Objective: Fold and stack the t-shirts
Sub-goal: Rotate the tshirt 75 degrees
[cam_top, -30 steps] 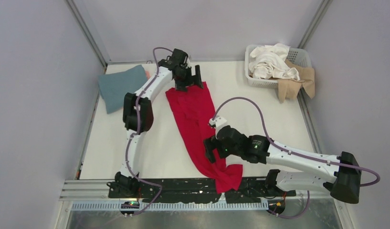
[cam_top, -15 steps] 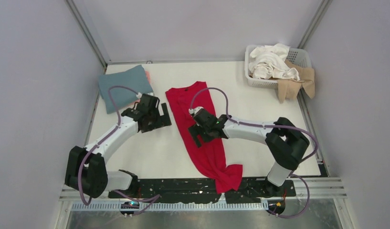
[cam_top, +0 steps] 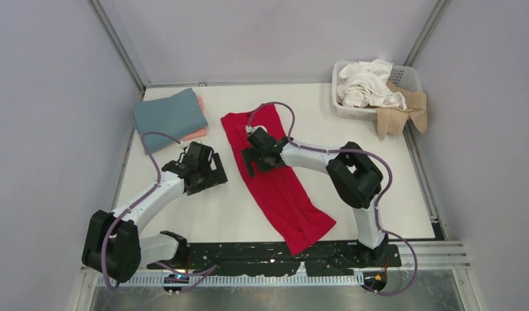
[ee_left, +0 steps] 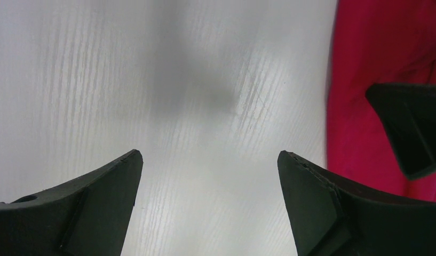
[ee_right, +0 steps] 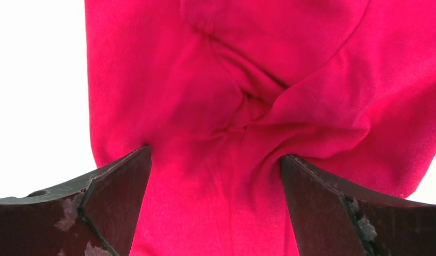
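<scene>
While the teal t-shirt (cam_top: 169,116) lies folded over a pink t-shirt (cam_top: 195,134) far-left, the red t-shirt (cam_top: 278,184) stretches across the worktop (cam_top: 365,149), seemingly folded only lengthwise; white t-shirt (cam_top: 365,84) and tan t-shirt (cam_top: 404,111) wait in the basket (cam_top: 412,76). Left tool (ee_left: 210,160) and right tool (ee_right: 215,160) gape empty.

Wide-spread left claw (ee_left: 209,156) hovers above the table (ee_left: 151,80), red t-shirt (ee_left: 359,80) alongside.
</scene>
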Motion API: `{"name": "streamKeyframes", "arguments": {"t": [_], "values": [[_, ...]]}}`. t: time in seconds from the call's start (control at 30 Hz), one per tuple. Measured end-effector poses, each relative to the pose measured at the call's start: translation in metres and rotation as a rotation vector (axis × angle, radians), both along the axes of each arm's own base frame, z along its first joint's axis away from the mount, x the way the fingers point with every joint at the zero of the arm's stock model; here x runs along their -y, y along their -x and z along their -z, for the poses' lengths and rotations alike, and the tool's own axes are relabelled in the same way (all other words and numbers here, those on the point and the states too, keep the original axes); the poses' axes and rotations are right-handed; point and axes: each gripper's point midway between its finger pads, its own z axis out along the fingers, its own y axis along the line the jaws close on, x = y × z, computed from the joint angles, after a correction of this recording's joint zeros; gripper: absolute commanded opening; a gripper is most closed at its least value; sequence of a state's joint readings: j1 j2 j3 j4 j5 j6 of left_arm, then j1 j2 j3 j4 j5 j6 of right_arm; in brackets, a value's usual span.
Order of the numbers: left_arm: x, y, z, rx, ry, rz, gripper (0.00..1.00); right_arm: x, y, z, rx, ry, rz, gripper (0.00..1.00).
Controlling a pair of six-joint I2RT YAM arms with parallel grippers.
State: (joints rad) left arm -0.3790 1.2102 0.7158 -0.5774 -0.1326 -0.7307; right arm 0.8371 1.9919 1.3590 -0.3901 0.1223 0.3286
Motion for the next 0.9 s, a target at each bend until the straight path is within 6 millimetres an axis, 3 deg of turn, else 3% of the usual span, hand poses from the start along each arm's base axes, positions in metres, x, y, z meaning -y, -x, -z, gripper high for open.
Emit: {"name": "streamKeyframes", "arguments": {"t": [0.1, 0.33, 0.5, 0.6, 0.67, 0.77, 0.87, 0.9], "values": [[-0.002, -0.001, -0.002, 0.012, -0.009, -0.007, 1.00, -0.013, -0.029, -0.001, 0.024, -0.003, 0.067, 0.95], [-0.007, -0.004, -0.006, 0.033, -0.027, -0.020, 1.00, -0.053, -0.077, -0.007, 0.057, -0.067, 0.157, 0.95], [0.000, -0.001, -0.010, 0.038, 0.002, 0.004, 1.00, -0.062, -0.082, -0.013, 0.048, -0.094, 0.157, 0.95], [0.016, 0.005, -0.017, 0.055, 0.029, 0.070, 1.00, -0.057, -0.081, -0.027, 0.064, -0.090, 0.142, 0.95], [0.039, 0.016, -0.023, 0.072, 0.058, 0.166, 1.00, -0.044, -0.077, -0.044, 0.088, -0.093, 0.147, 0.95], [0.084, 0.043, -0.032, 0.076, 0.138, 0.366, 1.00, -0.007, -0.056, -0.085, 0.132, -0.114, 0.177, 0.95], [0.128, 0.074, -0.036, 0.071, 0.209, 0.556, 0.98, 0.050, -0.033, -0.131, 0.220, -0.171, 0.262, 0.95], [0.141, 0.085, -0.035, 0.063, 0.224, 0.614, 0.97, 0.067, -0.026, -0.138, 0.239, -0.180, 0.289, 0.95]]}}
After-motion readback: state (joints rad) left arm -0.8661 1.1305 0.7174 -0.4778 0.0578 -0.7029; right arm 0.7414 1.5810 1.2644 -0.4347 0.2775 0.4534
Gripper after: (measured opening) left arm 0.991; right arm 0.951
